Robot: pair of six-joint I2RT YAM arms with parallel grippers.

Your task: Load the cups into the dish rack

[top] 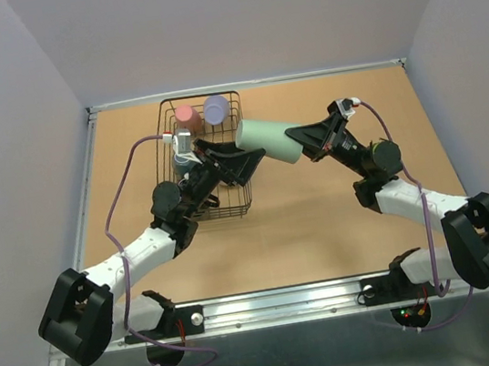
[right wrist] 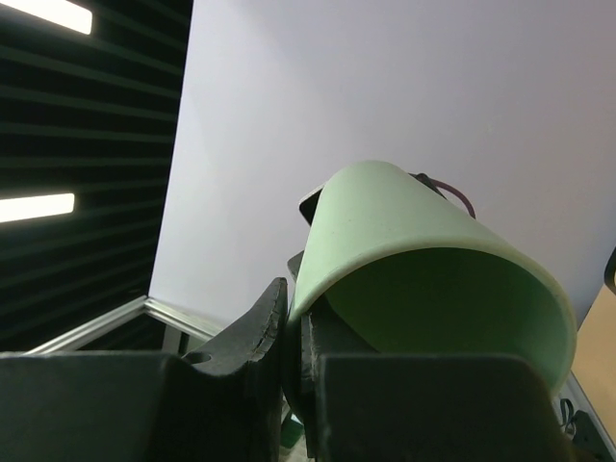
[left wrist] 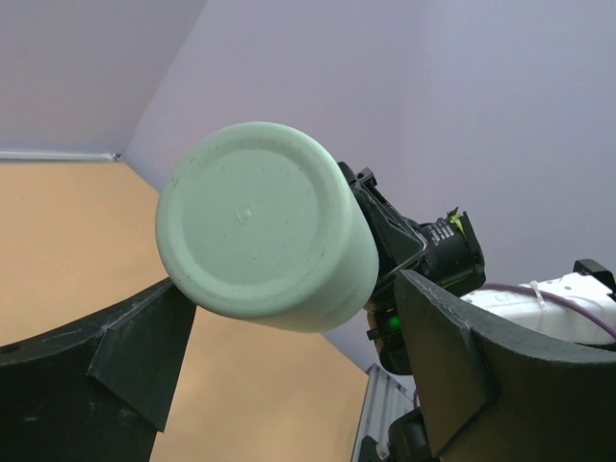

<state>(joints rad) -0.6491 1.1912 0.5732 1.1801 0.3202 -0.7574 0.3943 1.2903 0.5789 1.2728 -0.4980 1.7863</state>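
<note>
**Top, left-wrist and right-wrist views.** The mint green cup (top: 268,140) hung on its side at centre frame. Its flat base pointed left and reached the right rim of the dish rack (top: 167,144), and its mouth pointed right. The right gripper (top: 310,141) was pinched narrowly on the cup's wall at the mouth. In the right-wrist view, one finger of that gripper (right wrist: 294,337) lay inside the rim and one outside. The left gripper (top: 243,160) reached over the rack's right edge with its jaws spread wide. In the left-wrist view the cup's base (left wrist: 265,226) sat between the two jaws, close to the left one, though contact could not be told. A pink cup (top: 185,115) and a lavender cup (top: 215,107) stood side by side against the rack's upper edge. The left arm covered much of the rack's lower half. Tan surface of the table (top: 325,226) showed between the two arms and from the rack's right rim toward the right of the frame.
</note>
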